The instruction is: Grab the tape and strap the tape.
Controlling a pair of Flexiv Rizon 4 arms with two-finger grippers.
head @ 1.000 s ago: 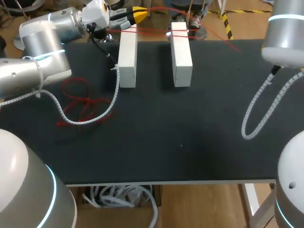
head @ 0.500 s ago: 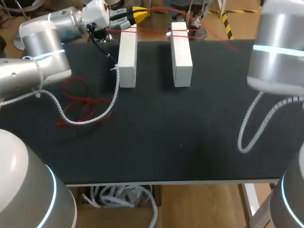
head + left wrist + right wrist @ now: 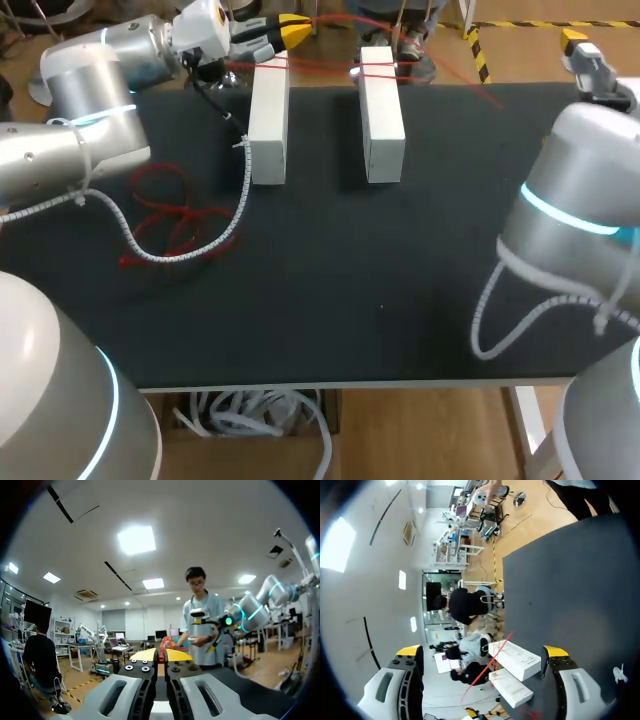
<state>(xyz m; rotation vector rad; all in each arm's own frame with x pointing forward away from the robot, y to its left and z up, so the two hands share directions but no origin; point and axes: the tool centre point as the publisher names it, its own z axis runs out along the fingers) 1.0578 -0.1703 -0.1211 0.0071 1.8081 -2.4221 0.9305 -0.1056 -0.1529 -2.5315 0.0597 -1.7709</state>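
A: Which step was it?
B: Strapping, seemingly; the left gripper [image 3: 298,28] pinched the red tape [image 3: 320,66] across the white blocks [image 3: 382,110]; the right gripper [image 3: 482,650] hung spread, well right of them; it likely needed the tape's loose end.

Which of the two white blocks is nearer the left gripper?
The block on the left, right beside the left gripper; the other block lies farther off.

On the far part of the table [image 3: 400,260] the left block [image 3: 269,120] and the right block [image 3: 381,112] stood side by side. The tape [image 3: 320,66] lay across their far ends. The left gripper [image 3: 295,28] was behind the left block, and the loose tape [image 3: 170,215] lay to its left.
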